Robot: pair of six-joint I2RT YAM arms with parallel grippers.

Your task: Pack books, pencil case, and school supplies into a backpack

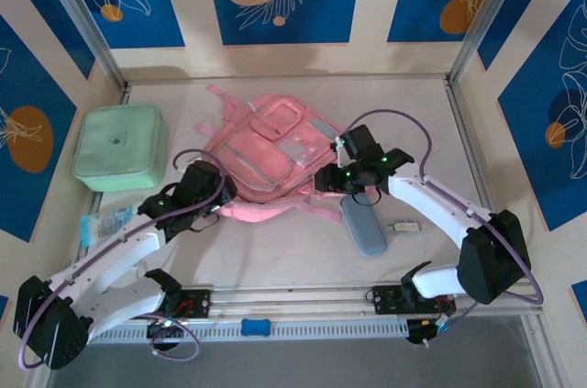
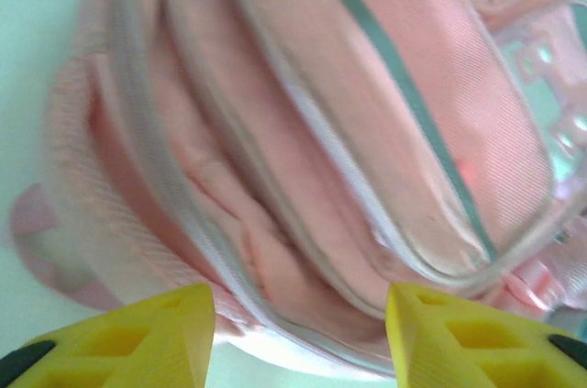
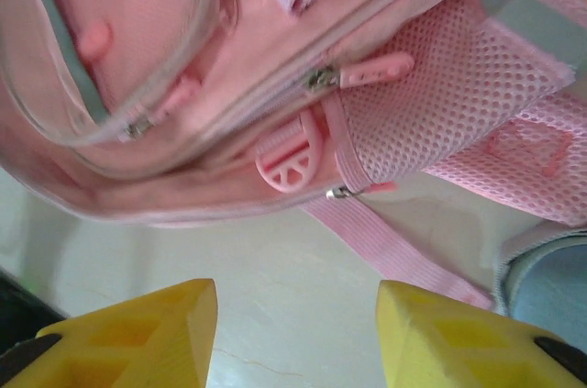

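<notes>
The pink backpack (image 1: 266,154) lies flat in the middle of the table, its straps trailing toward the near side. My left gripper (image 1: 218,194) is at its lower left edge. In the left wrist view the backpack (image 2: 303,131) is close up, blurred, and the left gripper (image 2: 301,338) stands open with its yellow fingers (image 2: 156,338) just short of the fabric. My right gripper (image 1: 330,179) is at the backpack's lower right corner. It is open (image 3: 298,333) over bare table, below a round pink zipper pull (image 3: 292,163). The grey-blue pencil case (image 1: 364,227) lies just right of the straps. The books are out of view.
A mint-green lidded box (image 1: 119,147) stands at the left. A pale blue packet (image 1: 105,221) lies below it by the left arm. A small white item (image 1: 404,225) sits right of the pencil case. A blue piece (image 1: 257,325) rests on the front rail.
</notes>
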